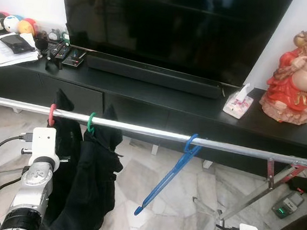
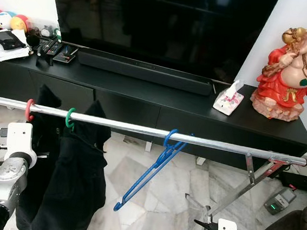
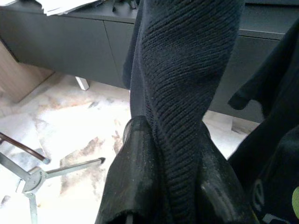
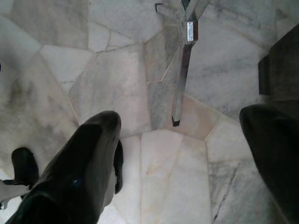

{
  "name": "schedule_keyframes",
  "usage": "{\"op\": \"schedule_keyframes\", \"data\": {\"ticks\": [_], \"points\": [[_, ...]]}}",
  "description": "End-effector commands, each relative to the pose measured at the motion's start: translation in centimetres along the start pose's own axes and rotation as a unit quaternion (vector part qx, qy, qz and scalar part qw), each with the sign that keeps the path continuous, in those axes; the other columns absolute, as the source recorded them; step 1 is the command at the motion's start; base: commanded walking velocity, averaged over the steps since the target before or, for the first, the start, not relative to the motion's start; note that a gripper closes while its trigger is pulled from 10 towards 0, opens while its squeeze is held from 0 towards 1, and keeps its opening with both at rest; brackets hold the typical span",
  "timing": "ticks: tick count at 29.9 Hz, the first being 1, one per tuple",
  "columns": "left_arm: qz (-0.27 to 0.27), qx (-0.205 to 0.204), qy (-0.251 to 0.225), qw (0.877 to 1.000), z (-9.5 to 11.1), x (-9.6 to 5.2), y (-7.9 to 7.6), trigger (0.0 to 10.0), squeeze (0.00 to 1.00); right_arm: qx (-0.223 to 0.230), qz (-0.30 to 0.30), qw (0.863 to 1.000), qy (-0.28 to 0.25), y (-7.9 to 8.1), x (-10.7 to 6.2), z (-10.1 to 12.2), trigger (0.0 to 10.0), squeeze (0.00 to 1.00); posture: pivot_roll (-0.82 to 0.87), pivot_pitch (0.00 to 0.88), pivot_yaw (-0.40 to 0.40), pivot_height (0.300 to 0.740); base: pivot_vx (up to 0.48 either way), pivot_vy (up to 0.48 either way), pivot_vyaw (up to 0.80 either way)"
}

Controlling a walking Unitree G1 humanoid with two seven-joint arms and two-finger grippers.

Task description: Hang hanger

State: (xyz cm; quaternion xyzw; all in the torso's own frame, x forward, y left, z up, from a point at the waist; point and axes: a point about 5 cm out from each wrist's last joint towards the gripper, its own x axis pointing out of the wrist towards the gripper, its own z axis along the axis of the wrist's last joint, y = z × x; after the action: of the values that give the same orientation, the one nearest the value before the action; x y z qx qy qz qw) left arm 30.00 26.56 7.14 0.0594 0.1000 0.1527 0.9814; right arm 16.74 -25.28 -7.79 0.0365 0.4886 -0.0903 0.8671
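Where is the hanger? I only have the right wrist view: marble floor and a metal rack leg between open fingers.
Observer: The blue hanger is already hooked on the metal rail, dangling at a tilt with nothing on it.
Operator: What is the left gripper doing?
Observer: The left gripper is closed on a black knit garment that hangs below the rail.
Operator: Anything else on that rail?
Observer: A red hook and a green hook, both to the robot's left of the blue hanger, with black clothes hanging under them.
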Motion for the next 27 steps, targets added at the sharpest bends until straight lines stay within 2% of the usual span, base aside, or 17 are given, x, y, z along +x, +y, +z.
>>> {"op": "schedule_keyframes", "data": {"ticks": [1,8,11,19,27], "points": [[0.015,-0.015,0.013,1.000,-0.6,-0.3,1.1,10.0,0.00,0.003,-0.007,1.000,-0.001,-0.5,-0.1,0.1,10.0,0.00,0.03,0.000,-0.095,0.740,0.000,0.000,0.00],[0.013,-0.032,0.031,0.999,-1.0,-0.4,1.9,10.0,0.00,0.002,-0.006,1.000,-0.002,-0.5,-0.1,0.1,10.0,0.00,0.03,0.000,-0.098,0.740,0.000,0.000,0.00],[0.011,-0.031,0.016,0.999,-0.1,0.0,1.9,10.0,0.00,0.001,-0.006,1.000,-0.003,-0.5,-0.1,0.3,10.0,0.00,0.03,0.000,-0.099,0.740,0.000,0.000,0.00],[-0.007,-0.028,-0.014,1.000,2.1,1.2,1.2,10.0,0.00,0.002,-0.007,1.000,-0.004,-0.5,-0.1,0.3,10.0,0.00,0.02,0.000,-0.098,0.740,0.000,0.000,0.00],[-0.038,-0.013,-0.006,0.999,2.6,1.7,0.6,10.0,0.00,0.003,-0.009,1.000,-0.004,-0.7,-0.1,0.3,10.0,0.00,0.02,0.000,-0.095,0.740,0.000,0.000,0.00]]}}
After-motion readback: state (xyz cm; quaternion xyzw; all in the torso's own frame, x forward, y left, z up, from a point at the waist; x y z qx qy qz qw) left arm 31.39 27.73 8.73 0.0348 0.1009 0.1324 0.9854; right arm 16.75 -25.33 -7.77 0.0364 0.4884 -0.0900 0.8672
